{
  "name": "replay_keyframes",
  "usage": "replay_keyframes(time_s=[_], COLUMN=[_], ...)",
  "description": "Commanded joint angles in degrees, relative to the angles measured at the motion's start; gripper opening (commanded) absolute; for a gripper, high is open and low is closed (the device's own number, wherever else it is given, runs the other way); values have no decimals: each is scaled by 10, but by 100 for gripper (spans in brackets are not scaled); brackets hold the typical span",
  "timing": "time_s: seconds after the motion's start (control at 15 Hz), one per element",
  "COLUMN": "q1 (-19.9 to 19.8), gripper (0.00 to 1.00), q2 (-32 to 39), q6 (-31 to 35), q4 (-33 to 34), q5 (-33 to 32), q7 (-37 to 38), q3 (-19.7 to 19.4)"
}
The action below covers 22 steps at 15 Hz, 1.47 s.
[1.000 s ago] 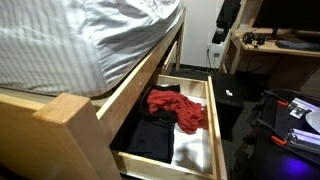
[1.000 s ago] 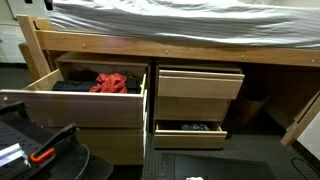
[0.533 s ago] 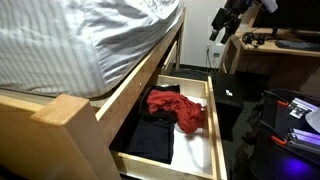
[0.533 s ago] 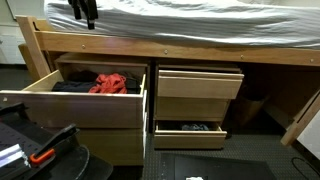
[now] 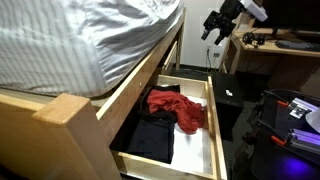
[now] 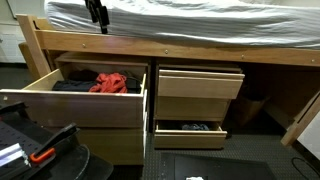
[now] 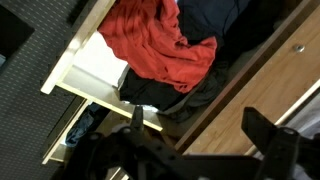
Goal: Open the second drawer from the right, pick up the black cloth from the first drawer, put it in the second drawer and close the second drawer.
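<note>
While the bed [image 5: 70, 40] and the open drawer [image 5: 214, 110] under its frame hold their positions over the last second, the arm does not. The drawer stack [image 6: 198, 95] beside the open drawer also shows no change: its lowest front stands slightly ajar with dark fabric inside, the top one is also pulled out a little, and the middle one appears shut. Whether that counts as the second drawer already opened cannot be confirmed. Inside the open drawer, the red cloth [image 5: 178, 108] lies around the middle and partly overlaps the black cloth [image 5: 152, 138], which fills one end; neither has shifted. The gripper [image 5: 220, 22] is the only item that has moved. One second ago it is barely in view, and it now hangs lower, above the open drawer and level with the mattress [image 6: 200, 15]. In the wrist view the fingers [image 7: 262, 128] stand wide apart with nothing between them, and the camera looks down on both cloths. Judgement: the approach to the pick is under way, no contact is made, and the black cloth remains to be grasped. Target its exposed part, clear of the red cloth, to avoid lifting both.
</note>
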Motion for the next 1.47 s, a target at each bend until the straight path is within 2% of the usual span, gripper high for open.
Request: replay_keyframes(time_s=[0.0, 0.27, 0.33, 0.47, 0.6, 0.67, 0.87, 1.0, 1.27, 1.33, 1.4], q1=[-6, -24, -12, -20, -21, -13, -8, -22, -53, -113, -125], gripper=[100, 100, 100, 100, 100, 100, 100, 100, 100, 100, 100], q2=[42, 72, 49, 56, 58, 70, 189, 241, 385, 412, 447], q6=[57, 51, 61, 59, 59, 81, 69, 28, -20, -17, -21], q4=[5, 48, 17, 32, 36, 37, 125, 175, 299, 327, 359], q5=[128, 279, 231, 258, 260, 257, 286, 286, 273, 234, 218], q7=[-86, -185, -154, -176, -176, -175, -142, -108, 7, 55, 83], q3=[-67, -156, -133, -161, -162, -153, -162, -170, -185, -135, -133])
